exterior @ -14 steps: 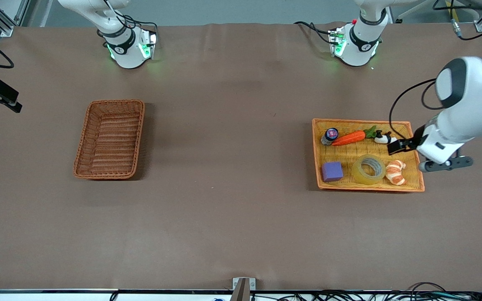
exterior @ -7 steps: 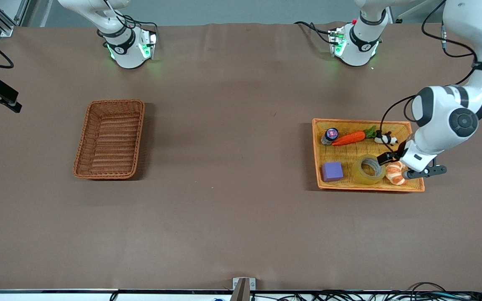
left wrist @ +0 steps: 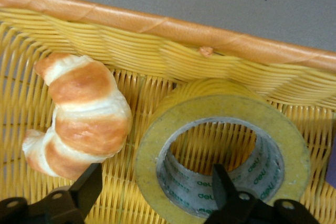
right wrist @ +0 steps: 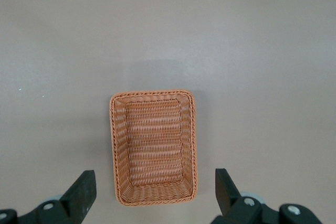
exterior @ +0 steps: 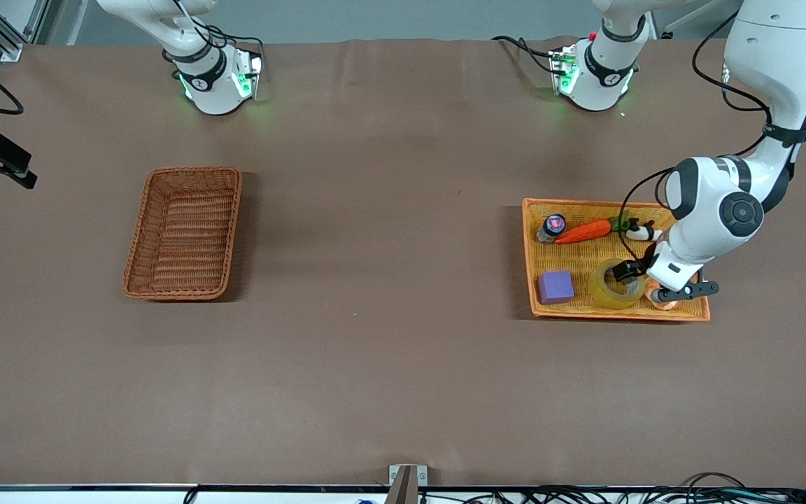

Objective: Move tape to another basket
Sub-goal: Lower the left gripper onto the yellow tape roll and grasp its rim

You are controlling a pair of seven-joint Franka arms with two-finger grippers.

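Note:
The tape (exterior: 611, 288) lies flat in the yellow tray-basket (exterior: 620, 314), between a purple cube and a croissant. My left gripper (exterior: 635, 274) is low over it and open. In the left wrist view the left gripper (left wrist: 155, 192) straddles the wall of the tape (left wrist: 226, 107): one finger (left wrist: 224, 184) is inside the grey core, the other (left wrist: 86, 190) is outside beside the croissant (left wrist: 84, 114). The brown wicker basket (exterior: 133, 259) stands empty toward the right arm's end of the table. My right gripper (right wrist: 153, 192) is open, high over this basket (right wrist: 113, 150), and the arm waits.
The tray also holds a purple cube (exterior: 555, 287), a carrot (exterior: 583, 231), a small jar (exterior: 553, 225) and a black-and-white toy (exterior: 642, 231). The tray's orange rim (left wrist: 157, 24) runs close beside the tape. Bare brown table lies between the two baskets.
My left arm has come down from over the tray's edge toward the tape, and its open fingers now sit around the tape's wall. The right arm has not moved.

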